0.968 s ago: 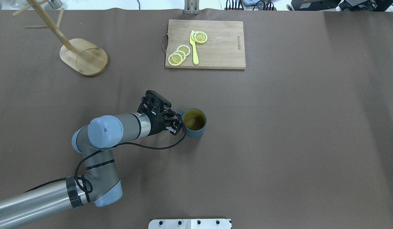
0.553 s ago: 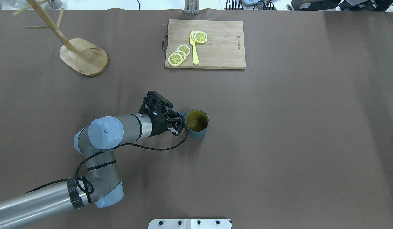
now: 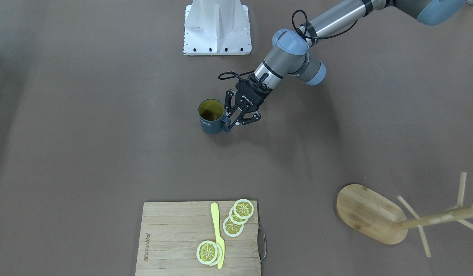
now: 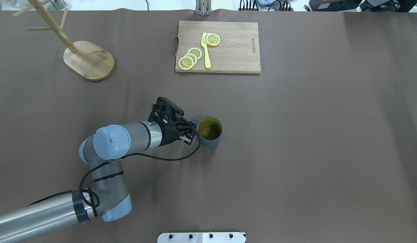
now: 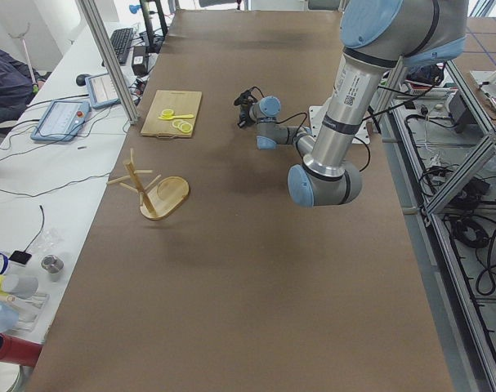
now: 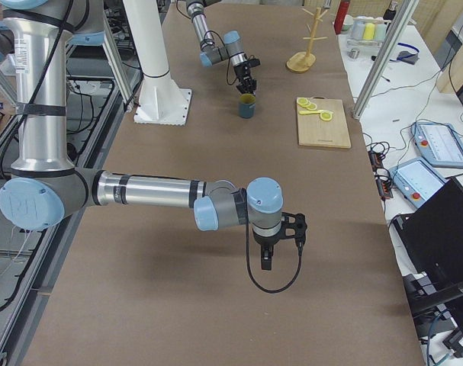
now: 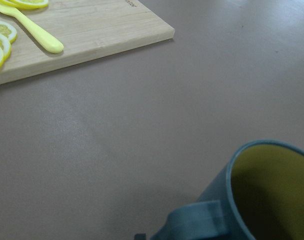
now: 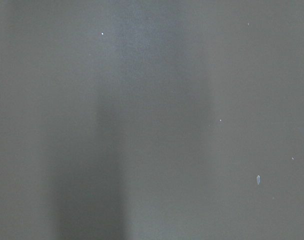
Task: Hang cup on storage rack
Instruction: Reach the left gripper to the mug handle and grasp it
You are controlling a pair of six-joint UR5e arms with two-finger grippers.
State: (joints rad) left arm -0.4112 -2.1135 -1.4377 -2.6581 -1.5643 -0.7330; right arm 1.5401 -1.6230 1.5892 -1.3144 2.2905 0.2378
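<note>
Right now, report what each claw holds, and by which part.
Left claw is at the handle of the cup, but a closed grip cannot be told. Right claw shows nothing in it.

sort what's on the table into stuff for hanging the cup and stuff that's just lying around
For the job:
- mug, upright on the table
- mug tree, nothing hung on it
- left claw, closing on the mug's handle

Just lying about:
- cutting board
- lemon slices on the board
- yellow knife on the board
</note>
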